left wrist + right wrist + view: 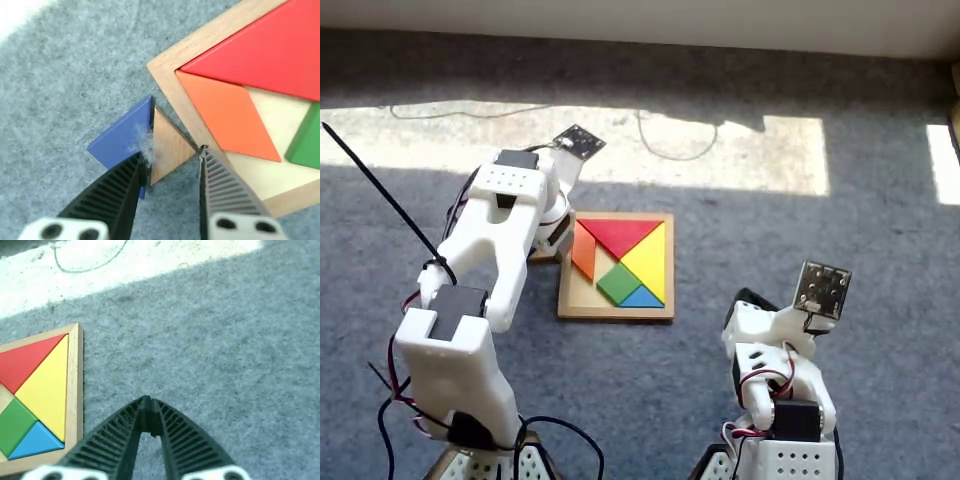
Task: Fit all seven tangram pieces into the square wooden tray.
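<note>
Currently pick-up step is judged in hand: tan triangle (167, 147), touching blue triangle (120, 137), is found just outside tray (165, 75) corner, straddled by left gripper (172, 155) with jaws apart. Right gripper (148, 412) jaws are pressed together, empty, near tray. Next, clamping, lift and turning into bare gap beside orange piece (230, 120) are called for.

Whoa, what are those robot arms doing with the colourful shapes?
They are doing a tangram puzzle. Five pieces already lie in the wooden tray: red, orange, yellow, green and light blue. The left gripper is down by the tray's corner, open around a tan triangle with a dark blue piece beside it. The right gripper is shut over the carpet.
</note>
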Robot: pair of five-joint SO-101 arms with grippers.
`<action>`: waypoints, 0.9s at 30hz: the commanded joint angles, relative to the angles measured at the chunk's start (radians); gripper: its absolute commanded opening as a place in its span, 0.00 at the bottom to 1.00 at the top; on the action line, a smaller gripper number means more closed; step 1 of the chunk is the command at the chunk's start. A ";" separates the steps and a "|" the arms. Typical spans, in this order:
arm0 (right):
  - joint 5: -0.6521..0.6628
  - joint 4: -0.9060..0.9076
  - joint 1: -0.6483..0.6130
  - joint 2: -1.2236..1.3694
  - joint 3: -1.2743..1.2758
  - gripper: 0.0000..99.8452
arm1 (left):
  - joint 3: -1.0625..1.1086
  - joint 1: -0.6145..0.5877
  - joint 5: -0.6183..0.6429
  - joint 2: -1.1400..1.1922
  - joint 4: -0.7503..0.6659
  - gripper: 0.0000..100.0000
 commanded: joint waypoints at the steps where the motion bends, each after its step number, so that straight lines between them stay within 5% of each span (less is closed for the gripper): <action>1: 0.012 0.002 0.010 -0.016 0.119 0.00 | 0.016 -0.044 -0.014 0.005 0.000 0.18; 13: 0.012 0.002 0.010 -0.016 0.119 0.00 | 0.010 -0.127 -0.077 -0.001 0.006 0.18; 27: 0.012 0.002 0.010 -0.016 0.119 0.00 | 0.012 0.065 -0.071 0.004 -0.002 0.18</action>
